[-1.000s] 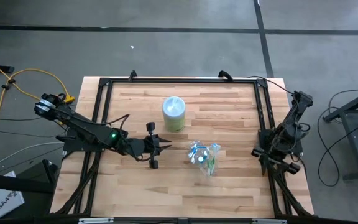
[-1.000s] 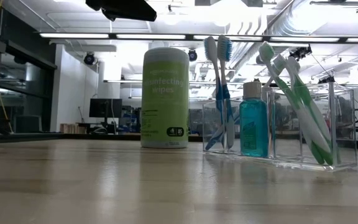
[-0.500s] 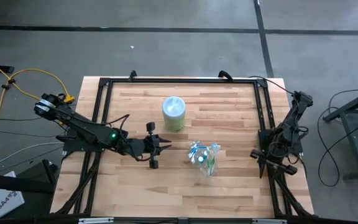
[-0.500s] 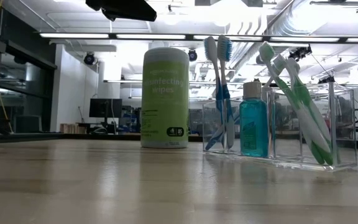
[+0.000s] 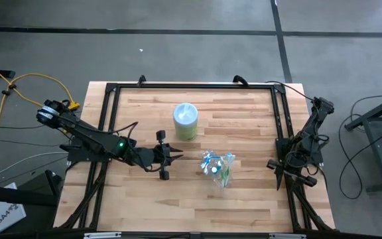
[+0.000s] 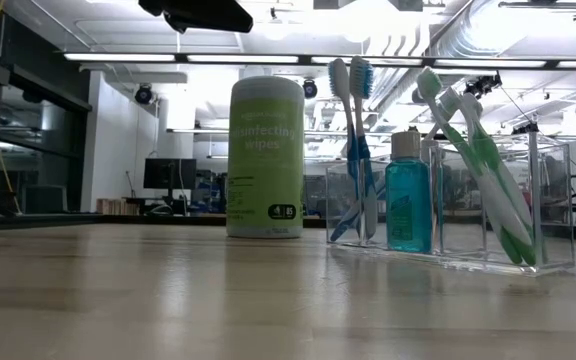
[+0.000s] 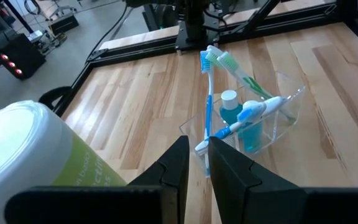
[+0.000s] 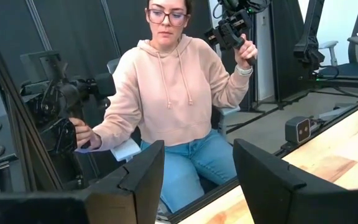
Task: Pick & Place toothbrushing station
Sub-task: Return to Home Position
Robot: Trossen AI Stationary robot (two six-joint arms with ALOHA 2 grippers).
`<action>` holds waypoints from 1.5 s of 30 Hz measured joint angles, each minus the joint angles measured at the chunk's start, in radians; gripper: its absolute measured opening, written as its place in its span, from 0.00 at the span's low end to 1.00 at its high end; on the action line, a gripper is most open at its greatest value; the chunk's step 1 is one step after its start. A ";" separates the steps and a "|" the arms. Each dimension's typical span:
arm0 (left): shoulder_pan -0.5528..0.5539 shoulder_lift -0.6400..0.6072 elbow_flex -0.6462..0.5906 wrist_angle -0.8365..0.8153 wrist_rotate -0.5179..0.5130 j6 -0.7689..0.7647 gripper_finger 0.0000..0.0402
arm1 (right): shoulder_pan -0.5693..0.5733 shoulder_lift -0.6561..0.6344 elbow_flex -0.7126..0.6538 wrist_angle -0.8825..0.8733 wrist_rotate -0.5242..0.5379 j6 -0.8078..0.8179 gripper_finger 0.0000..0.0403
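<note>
The toothbrushing station (image 5: 217, 167) is a clear plastic container that stands on its base on the wooden table, right of the middle. It holds green-white toothbrushes (image 6: 478, 170), blue-white toothbrushes (image 6: 353, 150) and a small blue bottle (image 6: 408, 205) with a white cap. It also shows in the left wrist view (image 7: 247, 124). My left gripper (image 5: 180, 157) hovers to the station's left and points at it, its fingers (image 7: 199, 155) slightly open and empty. My right gripper (image 5: 278, 174) waits at the table's right edge, open (image 8: 197, 168) and empty.
A green wipes canister (image 5: 185, 119) with a white lid stands upright behind the station, toward the table's far side, beside my left gripper (image 7: 36, 155). A black frame (image 5: 191, 86) runs along the table's edges. A person (image 8: 173, 93) sits beyond the table holding control handles.
</note>
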 joint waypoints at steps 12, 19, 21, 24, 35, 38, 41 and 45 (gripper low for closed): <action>0.000 0.000 0.000 0.011 0.000 0.000 0.14 | 0.000 0.005 0.000 -0.002 -0.002 0.000 0.45; 0.000 0.000 0.000 0.010 0.000 0.000 0.14 | 0.000 0.005 -0.001 -0.002 -0.002 0.000 0.45; 0.000 0.000 0.000 0.010 0.000 0.000 0.14 | 0.000 0.005 -0.001 -0.002 -0.002 0.001 0.45; 0.000 0.000 0.000 0.003 0.020 -0.006 0.14 | 0.000 0.005 -0.001 -0.002 -0.002 0.001 0.45; 0.000 -0.085 -0.021 -0.132 0.290 -0.029 0.14 | 0.000 0.005 -0.001 -0.002 -0.003 0.001 0.45; -0.035 -0.162 -0.081 -0.132 0.295 -0.043 0.14 | 0.000 0.005 -0.001 -0.002 -0.003 0.001 0.45; -0.071 -0.279 -0.176 -0.098 0.289 -0.051 0.14 | 0.000 0.005 -0.001 -0.002 -0.003 0.001 0.45; -0.117 -0.472 -0.324 -0.023 0.283 -0.050 0.14 | 0.000 0.005 -0.001 -0.002 -0.003 0.001 0.45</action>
